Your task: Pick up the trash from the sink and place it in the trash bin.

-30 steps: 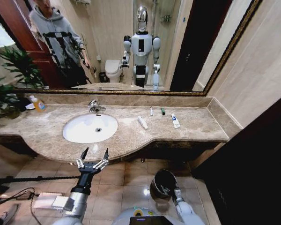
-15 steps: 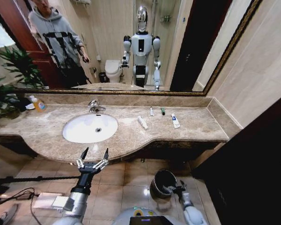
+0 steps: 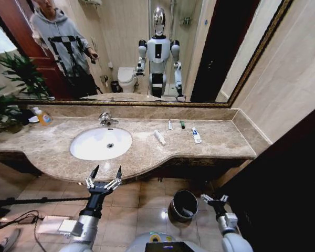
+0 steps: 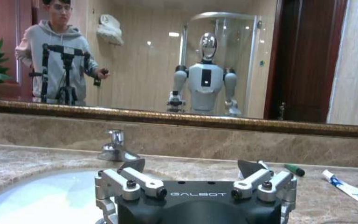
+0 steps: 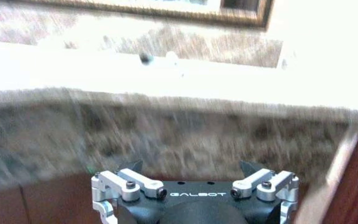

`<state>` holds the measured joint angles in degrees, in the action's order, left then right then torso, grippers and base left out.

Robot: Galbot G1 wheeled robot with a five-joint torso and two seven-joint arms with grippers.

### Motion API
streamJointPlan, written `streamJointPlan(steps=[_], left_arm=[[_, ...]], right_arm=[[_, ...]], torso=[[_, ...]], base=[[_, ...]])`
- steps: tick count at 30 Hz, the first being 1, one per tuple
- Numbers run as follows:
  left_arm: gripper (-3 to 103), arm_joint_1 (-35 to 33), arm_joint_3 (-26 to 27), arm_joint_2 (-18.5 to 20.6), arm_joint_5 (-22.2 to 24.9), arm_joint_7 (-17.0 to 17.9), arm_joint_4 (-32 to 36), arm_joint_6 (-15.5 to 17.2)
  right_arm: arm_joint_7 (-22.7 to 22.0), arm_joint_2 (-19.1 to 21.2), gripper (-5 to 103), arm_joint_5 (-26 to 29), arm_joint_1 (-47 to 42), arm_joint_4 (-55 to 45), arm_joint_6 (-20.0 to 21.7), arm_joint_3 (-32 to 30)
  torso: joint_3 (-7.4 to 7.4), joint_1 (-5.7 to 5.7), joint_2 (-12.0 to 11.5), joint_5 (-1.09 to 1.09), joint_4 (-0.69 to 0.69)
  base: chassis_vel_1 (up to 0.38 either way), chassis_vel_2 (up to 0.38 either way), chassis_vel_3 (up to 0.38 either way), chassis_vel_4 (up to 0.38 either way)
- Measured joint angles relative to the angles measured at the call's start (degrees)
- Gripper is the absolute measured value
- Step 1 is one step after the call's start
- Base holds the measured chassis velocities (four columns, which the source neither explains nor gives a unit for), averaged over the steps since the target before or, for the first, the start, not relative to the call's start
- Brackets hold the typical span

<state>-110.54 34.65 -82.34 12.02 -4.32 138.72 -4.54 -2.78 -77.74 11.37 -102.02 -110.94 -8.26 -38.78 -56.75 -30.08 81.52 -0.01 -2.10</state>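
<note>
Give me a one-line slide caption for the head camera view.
Both grippers open and empty: left gripper before the sink, right gripper beside the trash bin.

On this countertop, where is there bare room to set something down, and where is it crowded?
Bare marble lies on the countertop between the orange bottle and the sink, along the front edge below the sink, and at the right end beyond the blue-marked tube. It is crowded right of the sink, where the white tube, the small white tube and the green item lie.

bathroom, sink [image 3: 101, 143], mirror [image 3: 147, 50], toilet [image 3: 127, 79]
</note>
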Motion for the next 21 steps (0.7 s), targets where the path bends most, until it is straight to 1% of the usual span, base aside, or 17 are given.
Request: streamJointPlan(steps=[4, 6, 7, 9, 10, 12, 13, 16, 17, 19, 21], left_arm=[[100, 0.00, 0.00, 0.00, 0.00, 0.00, 0.01, 0.00], [100, 0.00, 0.00, 0.00, 0.00, 0.00, 0.00, 0.00], [100, 0.00, 0.00, 0.00, 0.00, 0.00, 0.00, 0.00], [100, 0.00, 0.00, 0.00, 0.00, 0.00, 0.00, 0.00], [100, 0.00, 0.00, 0.00, 0.00, 0.00, 0.00, 0.00], [100, 0.00, 0.00, 0.00, 0.00, -0.01, 0.00, 0.00], [100, 0.00, 0.00, 0.00, 0.00, -0.01, 0.00, 0.00], [100, 0.00, 0.00, 0.00, 0.00, 0.00, 0.00, 0.00], [100, 0.00, 0.00, 0.00, 0.00, 0.00, 0.00, 0.00], [100, 0.00, 0.00, -0.01, 0.00, -0.01, 0.01, 0.00], [100, 0.00, 0.00, 0.00, 0.00, 0.00, 0.00, 0.00]], right_arm=[[0.06, -0.20, 100, 0.28, -1.77, -5.19, 0.80, 0.00], [0.06, -0.49, 100, 0.36, -1.76, -9.16, 2.24, 0.22], [0.06, -0.49, 100, 0.36, -1.76, -9.16, 2.24, 0.22], [0.06, -0.39, 100, 0.83, 0.42, -12.18, 5.24, 0.68], [0.06, -0.39, 100, 0.83, 0.42, -12.18, 5.24, 0.68], [-0.34, 0.81, 100, 2.67, 5.94, -13.06, 9.76, 1.49], [-0.34, 0.81, 100, 2.67, 5.94, -13.06, 9.76, 1.49], [-1.17, 4.07, 100, 5.38, 15.59, -10.63, 15.15, 2.82], [-1.17, 4.07, 100, 5.38, 15.59, -10.63, 15.15, 2.82], [-1.37, 6.43, 100, 6.52, 21.95, -7.03, 17.11, 3.83], [-1.58, 7.64, 100, 8.30, 26.60, -3.87, 18.63, 4.75]], torso=[[0.00, 0.00, 0.00, 0.01, 0.00], [0.00, 0.00, 0.00, 0.01, 0.00], [0.00, 0.00, 0.00, 0.01, 0.00], [0.00, 0.00, 0.00, 0.00, 0.01], [0.00, 0.00, 0.00, 0.00, 0.01], [0.00, 0.00, 0.00, 0.02, 0.00], [0.00, 0.00, 0.00, 0.02, 0.00], [-0.01, 0.00, 0.00, 0.02, -0.01], [-0.01, 0.00, 0.00, 0.02, -0.01], [-0.01, -0.01, 0.00, 0.01, -0.01], [-0.01, 0.00, -0.01, 0.02, -0.02]], base=[[0.000, 0.000, 0.000, 0.000], [0.000, 0.000, 0.000, 0.000], [0.000, 0.000, 0.000, 0.000], [0.000, 0.000, 0.000, 0.000], [0.000, 0.000, 0.000, 0.000], [0.000, 0.000, 0.000, 0.000], [0.000, 0.000, 0.000, 0.000], [0.000, 0.000, 0.000, 0.000], [0.000, 0.000, 0.000, 0.000], [0.000, 0.000, 0.000, 0.000], [0.000, 0.000, 0.000, 0.000]])
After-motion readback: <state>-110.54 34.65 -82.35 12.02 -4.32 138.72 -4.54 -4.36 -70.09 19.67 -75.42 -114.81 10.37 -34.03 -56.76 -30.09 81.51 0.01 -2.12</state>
